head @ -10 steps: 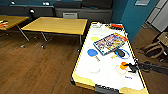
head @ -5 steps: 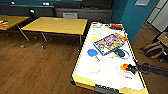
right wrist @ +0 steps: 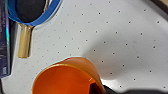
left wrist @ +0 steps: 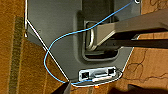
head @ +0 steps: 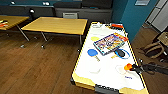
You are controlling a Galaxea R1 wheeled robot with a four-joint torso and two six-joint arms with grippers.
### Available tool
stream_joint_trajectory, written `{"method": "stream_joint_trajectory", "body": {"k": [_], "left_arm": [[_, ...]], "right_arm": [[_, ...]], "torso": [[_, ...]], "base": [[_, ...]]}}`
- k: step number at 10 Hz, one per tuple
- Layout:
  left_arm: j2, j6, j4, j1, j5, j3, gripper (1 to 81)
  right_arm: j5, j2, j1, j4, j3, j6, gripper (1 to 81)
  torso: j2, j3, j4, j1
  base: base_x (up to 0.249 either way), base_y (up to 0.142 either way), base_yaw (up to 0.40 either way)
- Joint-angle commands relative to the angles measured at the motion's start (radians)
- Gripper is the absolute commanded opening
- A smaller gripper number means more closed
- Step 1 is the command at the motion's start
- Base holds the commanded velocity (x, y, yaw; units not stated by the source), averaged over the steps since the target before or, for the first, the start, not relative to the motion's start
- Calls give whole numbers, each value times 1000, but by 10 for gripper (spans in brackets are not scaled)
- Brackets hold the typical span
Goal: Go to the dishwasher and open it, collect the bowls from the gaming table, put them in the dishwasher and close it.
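Observation:
The gaming table point(head: 105, 75) is a long white top with a yellow edge, seen close in the head view; the right wrist view shows its dotted white surface point(right wrist: 120, 32). My right gripper point(head: 133, 68) reaches in from the right over the table's near right corner. It is shut on the rim of an orange bowl point(head: 128, 67), which shows large in the right wrist view point(right wrist: 67, 77) just above the surface. Two pale round shapes point(head: 121, 69) on the table are too blurred to name. The dishwasher is out of view. The left wrist view looks down on my grey base point(left wrist: 57, 30).
On the table lie a blue paddle point(head: 93, 53), a dark blue-rimmed paddle point(head: 121, 53), a colourful game box point(head: 110, 43) and a yellow disc point(head: 95, 38). Yellow wooden tables point(head: 57, 25) stand to the left on wooden floor. A teal pillar point(head: 130, 15) and a chair point(head: 153, 47) are at the right.
My right gripper with the orange bowl has shifted slightly to the right, toward the table's near right corner. Everything else stays as it was.

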Motion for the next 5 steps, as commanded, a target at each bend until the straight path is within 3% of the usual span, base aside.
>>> {"method": "stream_joint_trajectory", "body": {"k": [1,4,5], "left_arm": [[-4,1,14,-6,70,17,811],[-2,1,14,-14,66,26,811],[-7,2,14,-14,64,33,811]], "right_arm": [[-214,-462,314,-139,516,6,10],[-207,-735,210,-285,776,6,10],[-204,-770,172,-326,828,6,10]], "torso": [[0,0,0,0],[0,0,0,0],[0,0,0,0]], "base": [[0,0,0],[0,0,0],[0,0,0]]}}
